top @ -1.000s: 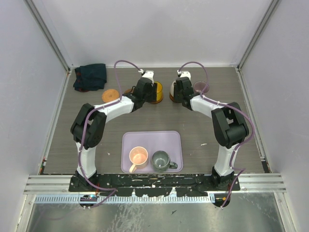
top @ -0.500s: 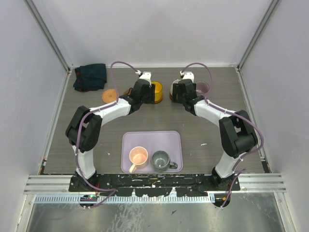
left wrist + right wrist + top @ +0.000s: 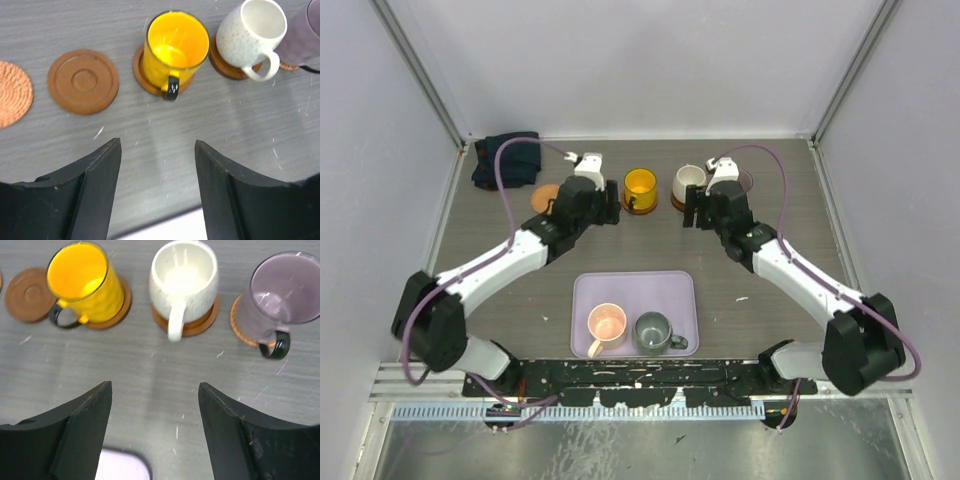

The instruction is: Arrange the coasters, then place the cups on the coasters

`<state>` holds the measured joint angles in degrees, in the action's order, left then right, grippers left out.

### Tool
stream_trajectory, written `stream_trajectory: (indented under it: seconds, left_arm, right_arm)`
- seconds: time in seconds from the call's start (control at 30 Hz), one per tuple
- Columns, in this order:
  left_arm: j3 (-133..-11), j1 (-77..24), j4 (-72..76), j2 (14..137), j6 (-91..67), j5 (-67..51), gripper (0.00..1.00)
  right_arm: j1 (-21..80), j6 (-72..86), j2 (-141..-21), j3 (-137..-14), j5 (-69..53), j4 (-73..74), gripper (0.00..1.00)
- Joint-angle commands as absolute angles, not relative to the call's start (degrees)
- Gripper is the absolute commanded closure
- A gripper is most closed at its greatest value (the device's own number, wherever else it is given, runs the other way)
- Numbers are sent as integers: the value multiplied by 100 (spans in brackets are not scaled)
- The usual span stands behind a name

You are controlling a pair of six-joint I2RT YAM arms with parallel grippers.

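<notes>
The table [image 3: 240,120] is matt grey wood-grain with pale scuffs. The yellow mug [image 3: 176,47] is glossy, the cream mug [image 3: 184,277] has a speckled glaze, and the purple mug [image 3: 285,295] is translucent. The brown coaster [image 3: 83,81] is smooth ringed wood, the orange coaster [image 3: 12,94] rough and woven.

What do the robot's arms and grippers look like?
Both the left arm and the right arm have white links joined by bulky black joints. Thin mauve cables, left cable and right cable, loop from the wrists. The left gripper and right gripper are black, each with two broad matte wedge-shaped fingers.
</notes>
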<state>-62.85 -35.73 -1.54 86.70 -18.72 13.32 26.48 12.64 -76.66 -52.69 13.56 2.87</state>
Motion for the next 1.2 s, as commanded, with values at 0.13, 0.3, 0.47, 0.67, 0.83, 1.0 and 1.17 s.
stream_trajectory:
  seconds: [0.13,0.3,0.47,0.67,0.83,1.0,1.17]
  left_arm:
    - [-4713,-4386,-1795,6238,-2453,1827,71]
    - [-4333,-4863,-2778,5034,-2957,1813,57]
    - [-4124,-4905,-3256,4121,-3281,1319,57]
    - [-3972,-4955,-3417,3845,-3520,781,57]
    - [-3777,-5098,-3478,3894,-3658,554,56]
    - [-3708,-5420,-3543,3867,-3789,315,49]
    - [-3836,-5840,-3776,3794,-3947,278,46]
  right_arm:
    - [3925,1227,-6491,-4892,1528,1870,26]
    - [4622,1288,-6310,-5054,1752,2638,26]
    - [4835,1306,-6035,-5175,1138,3067,25]
    - [4989,1190,-5753,-5154,-161,3496,24]
    - [5180,1166,-5512,-5148,-1130,3648,24]
    - [5347,1360,-5500,-5279,-1050,4011,23]
    - [5569,1530,-5591,-5487,-1087,4535,23]
